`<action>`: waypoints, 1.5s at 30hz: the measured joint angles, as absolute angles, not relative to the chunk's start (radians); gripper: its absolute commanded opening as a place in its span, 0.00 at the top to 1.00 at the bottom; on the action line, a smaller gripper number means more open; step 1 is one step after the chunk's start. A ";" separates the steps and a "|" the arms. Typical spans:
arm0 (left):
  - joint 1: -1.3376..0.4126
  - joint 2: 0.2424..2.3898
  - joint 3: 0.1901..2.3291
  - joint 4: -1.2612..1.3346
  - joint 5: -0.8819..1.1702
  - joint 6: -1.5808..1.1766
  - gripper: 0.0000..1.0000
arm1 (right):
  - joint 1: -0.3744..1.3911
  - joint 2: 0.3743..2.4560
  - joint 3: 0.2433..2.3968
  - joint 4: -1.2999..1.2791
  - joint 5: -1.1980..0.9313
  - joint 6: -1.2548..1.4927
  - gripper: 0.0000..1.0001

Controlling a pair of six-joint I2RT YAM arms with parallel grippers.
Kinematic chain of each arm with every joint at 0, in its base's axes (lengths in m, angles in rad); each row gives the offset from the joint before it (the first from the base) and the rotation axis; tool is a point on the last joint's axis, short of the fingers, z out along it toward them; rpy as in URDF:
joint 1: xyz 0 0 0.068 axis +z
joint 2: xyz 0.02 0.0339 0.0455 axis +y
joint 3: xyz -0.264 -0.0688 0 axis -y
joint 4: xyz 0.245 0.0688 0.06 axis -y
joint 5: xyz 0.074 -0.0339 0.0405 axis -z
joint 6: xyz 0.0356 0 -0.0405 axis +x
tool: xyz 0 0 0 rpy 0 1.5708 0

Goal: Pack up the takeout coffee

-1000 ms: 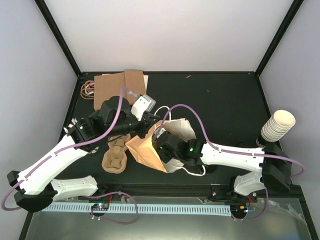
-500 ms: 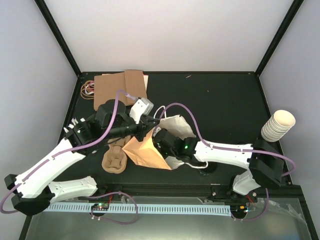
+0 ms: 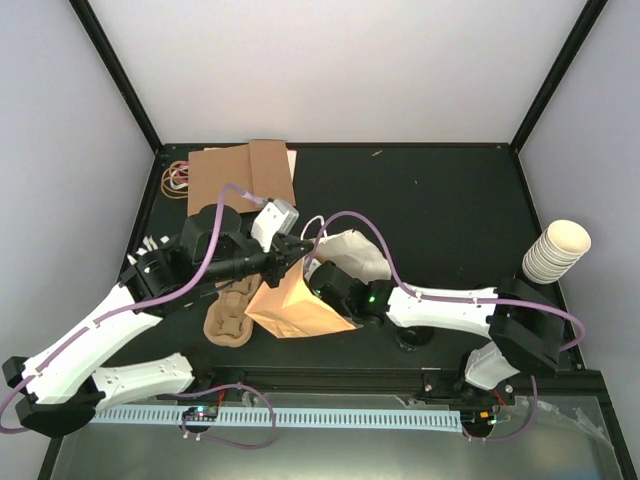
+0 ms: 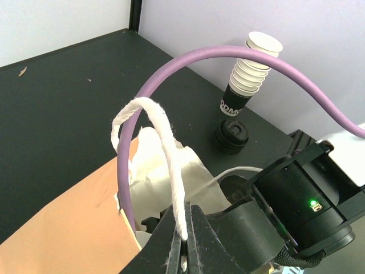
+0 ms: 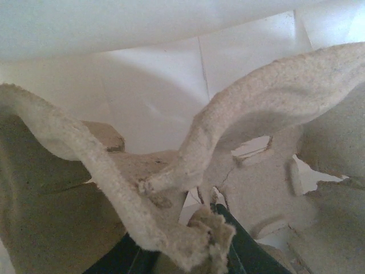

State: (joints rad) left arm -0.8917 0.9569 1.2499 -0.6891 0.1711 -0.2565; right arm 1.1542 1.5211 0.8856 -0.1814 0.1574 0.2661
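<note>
A brown paper bag (image 3: 292, 305) with a white lining (image 4: 165, 171) lies on its side mid-table. My left gripper (image 4: 181, 238) is shut on the bag's white rope handle (image 4: 162, 137) and holds the mouth up; it also shows in the top view (image 3: 300, 248). My right gripper (image 5: 188, 245) is inside the bag, shut on the edge of a brown pulp cup tray (image 5: 228, 131). One dark cup with a black lid (image 4: 231, 135) stands on the table to the right of the bag, also in the top view (image 3: 411, 339). Other lidded cups are hidden.
A second pulp tray (image 3: 228, 316) lies left of the bag. A stack of cream lidless cups (image 3: 556, 250) stands at the right edge. Flat brown bags (image 3: 240, 172) and rubber bands (image 3: 177, 178) lie at the back left.
The bag is in about the same place. My right gripper has gone deeper into it with the tray. My left gripper has shifted slightly left, still holding the handle.
</note>
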 measured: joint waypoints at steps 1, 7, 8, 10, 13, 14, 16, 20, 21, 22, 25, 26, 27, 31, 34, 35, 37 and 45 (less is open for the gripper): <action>-0.892 0.955 1.250 -0.690 0.171 -0.256 0.98 | 1.154 1.521 0.886 -0.178 0.157 0.262 0.76; -0.892 0.941 1.250 -0.702 0.185 -0.237 0.98 | 1.154 1.536 0.886 -0.158 0.134 0.218 0.76; -0.892 0.936 1.248 -0.706 0.187 -0.234 0.98 | 1.155 1.541 0.886 -0.156 0.128 0.212 0.76; -0.892 0.927 1.241 -0.711 0.189 -0.226 0.99 | 1.155 1.548 0.886 -0.152 0.118 0.200 0.76; -0.892 0.914 1.230 -0.717 0.196 -0.218 0.98 | 1.155 1.564 0.888 -0.147 0.105 0.181 0.76; -0.892 0.910 1.226 -0.717 0.202 -0.216 0.98 | 1.155 1.574 0.893 -0.147 0.101 0.175 0.76; -0.892 0.907 1.224 -0.718 0.213 -0.212 0.98 | 1.155 1.594 0.908 -0.146 0.094 0.163 0.76; -0.891 0.903 1.221 -0.718 0.231 -0.204 0.98 | 1.155 1.633 0.928 -0.141 0.084 0.150 0.76; -0.891 0.901 1.220 -0.718 0.233 -0.202 0.98 | 1.155 1.639 0.929 -0.141 0.079 0.146 0.76; -0.891 0.898 1.219 -0.718 0.234 -0.200 0.98 | 1.155 1.641 0.929 -0.141 0.076 0.144 0.76; -0.891 0.894 1.218 -0.719 0.237 -0.194 0.98 | 1.155 1.639 0.929 -0.141 0.076 0.140 0.76; -0.891 0.892 1.218 -0.719 0.239 -0.192 0.99 | 1.155 1.637 0.929 -0.141 0.078 0.140 0.76; -0.891 0.890 1.218 -0.719 0.240 -0.191 0.98 | 1.155 1.632 0.927 -0.143 0.085 0.140 0.76; -0.891 0.883 1.216 -0.714 0.242 -0.189 0.99 | 1.152 1.600 0.919 -0.187 0.146 0.160 0.76; -0.891 0.881 1.208 -0.702 0.244 -0.188 0.98 | 1.138 1.565 0.904 -0.234 0.221 0.197 0.76; -0.891 0.881 1.204 -0.697 0.245 -0.187 0.98 | 1.129 1.546 0.895 -0.253 0.249 0.215 0.76; -0.891 0.881 1.198 -0.687 0.245 -0.186 0.96 | 1.110 1.512 0.876 -0.286 0.293 0.242 0.76; -0.892 0.862 1.187 -0.645 0.240 -0.199 0.27 | 1.069 1.424 0.821 -0.365 0.348 0.326 0.76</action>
State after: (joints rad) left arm -0.8917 0.8616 1.1873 -0.6453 0.2401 -0.1986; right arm 1.0687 1.4242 0.8211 -0.3649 0.3477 0.3260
